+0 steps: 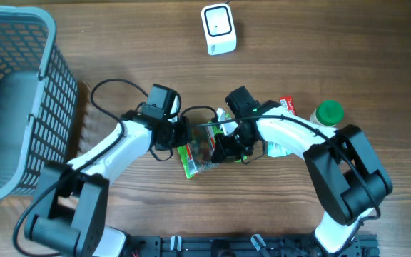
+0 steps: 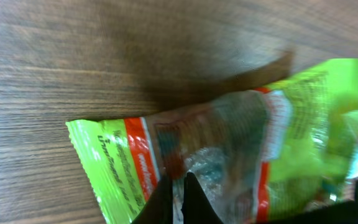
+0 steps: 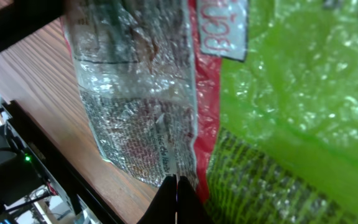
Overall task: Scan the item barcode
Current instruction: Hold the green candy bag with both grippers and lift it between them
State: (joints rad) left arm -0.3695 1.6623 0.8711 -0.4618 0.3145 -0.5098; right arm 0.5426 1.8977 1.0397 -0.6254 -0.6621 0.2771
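Lying near the middle of the table (image 1: 120, 43), the packet (image 1: 200, 158) sits between the two arms, with its long axis running on a slant from a green end nearest the robot's left to a far end towards the right. Left tool (image 1: 182, 135): fingers pressed together, holding nothing, just over the clear film of the packet close to its green, red-banded end. Right tool (image 1: 227, 148): fingers likewise pressed together, their tips meeting on the edge of the clear film beside the red stripe. From the left wrist, the green end rests flat on the wood and points away from the tool, while the rest of the packet rises off the surface and casts a shadow beneath it. Its printed face is crumpled, and no barcode can be made out. A white scanner (image 1: 218, 28) stands well apart at the far edge, a grey basket (image 1: 56, 86) at the left, and a green-capped bottle (image 1: 328, 113) at the right.
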